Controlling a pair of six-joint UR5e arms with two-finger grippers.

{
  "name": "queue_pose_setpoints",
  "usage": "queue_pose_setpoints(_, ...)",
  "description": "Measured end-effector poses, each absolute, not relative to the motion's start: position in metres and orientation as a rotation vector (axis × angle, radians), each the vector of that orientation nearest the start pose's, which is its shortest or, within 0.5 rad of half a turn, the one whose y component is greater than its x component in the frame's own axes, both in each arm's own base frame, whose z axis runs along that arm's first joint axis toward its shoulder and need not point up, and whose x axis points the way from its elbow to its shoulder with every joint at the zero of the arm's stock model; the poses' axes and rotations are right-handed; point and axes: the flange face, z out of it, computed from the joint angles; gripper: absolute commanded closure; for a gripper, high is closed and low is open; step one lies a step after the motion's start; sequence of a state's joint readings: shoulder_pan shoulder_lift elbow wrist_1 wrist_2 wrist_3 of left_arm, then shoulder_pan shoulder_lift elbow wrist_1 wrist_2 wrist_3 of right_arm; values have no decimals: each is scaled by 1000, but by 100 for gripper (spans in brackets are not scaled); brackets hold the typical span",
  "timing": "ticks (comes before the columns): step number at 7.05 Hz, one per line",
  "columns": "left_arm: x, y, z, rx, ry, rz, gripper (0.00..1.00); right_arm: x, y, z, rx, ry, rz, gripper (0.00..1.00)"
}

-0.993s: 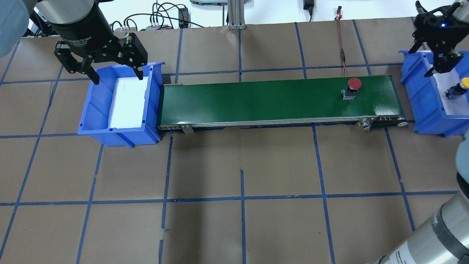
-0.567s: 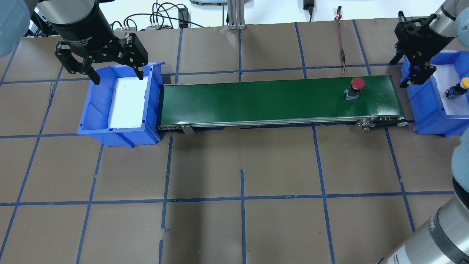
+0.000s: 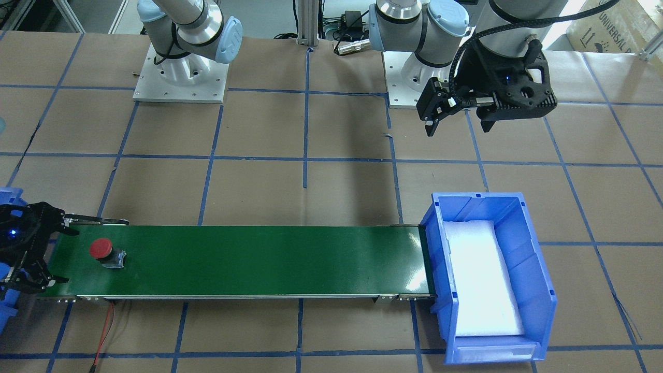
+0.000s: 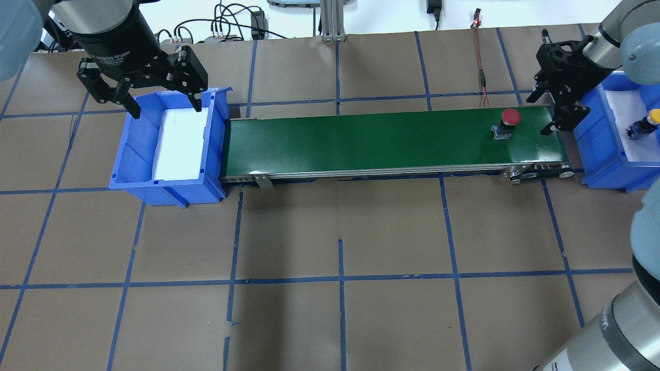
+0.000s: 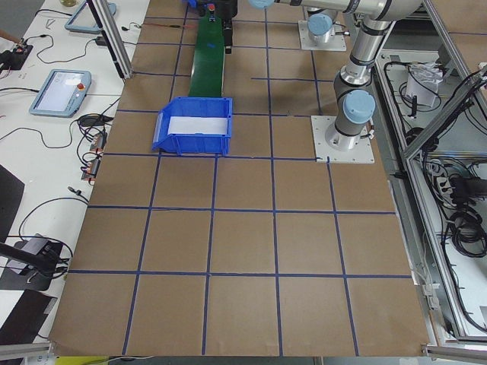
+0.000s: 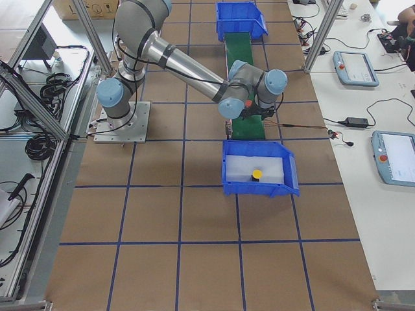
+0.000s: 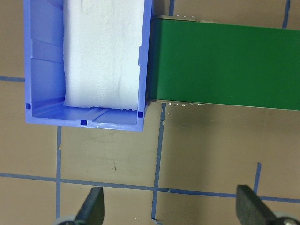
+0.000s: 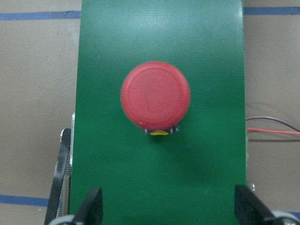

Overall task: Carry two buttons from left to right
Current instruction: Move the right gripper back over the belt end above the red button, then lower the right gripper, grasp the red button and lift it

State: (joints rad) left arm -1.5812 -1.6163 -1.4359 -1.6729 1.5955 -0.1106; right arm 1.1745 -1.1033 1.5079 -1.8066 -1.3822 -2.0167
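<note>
Collecting step: red button (image 4: pixel 507 123), the second of two; yellow button (image 4: pixel 647 123) lies in the right bin (image 4: pixel 593 159).
Red button position: cap up on the belt (image 4: pixel 361 139), near its right end.
Right claw (image 4: pixel 539 114): fingers apart, empty, near the red button.
Left claw (image 4: pixel 166 110): apart, empty, over the left bin (image 4: pixel 134 154).
Next move, judged: descend, close on the red button, carry it to the right bin.

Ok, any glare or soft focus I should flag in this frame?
Front-facing view: glare patch on the green belt by the blue bin, whose white foam is blown out. Overhead view: a smaller sheen at the belt's right end. Right wrist view: red button sharp, fingertips soft.
</note>
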Motion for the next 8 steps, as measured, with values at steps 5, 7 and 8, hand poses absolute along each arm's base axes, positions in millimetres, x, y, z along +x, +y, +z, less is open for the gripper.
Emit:
queue_pose_setpoints(5,-136,-508,523,-157,3112,6,0,-98,-642,269,-2093,2017,-165,0)
queue_pose_setpoints(7,-137,-507,522,-155,3112,8,0,-98,-642,267,-2092,2016,-163,0)
queue_pose_setpoints(8,-137,-508,522,-152,3113,9,0,-99,-642,267,-2093,2015,-162,0)
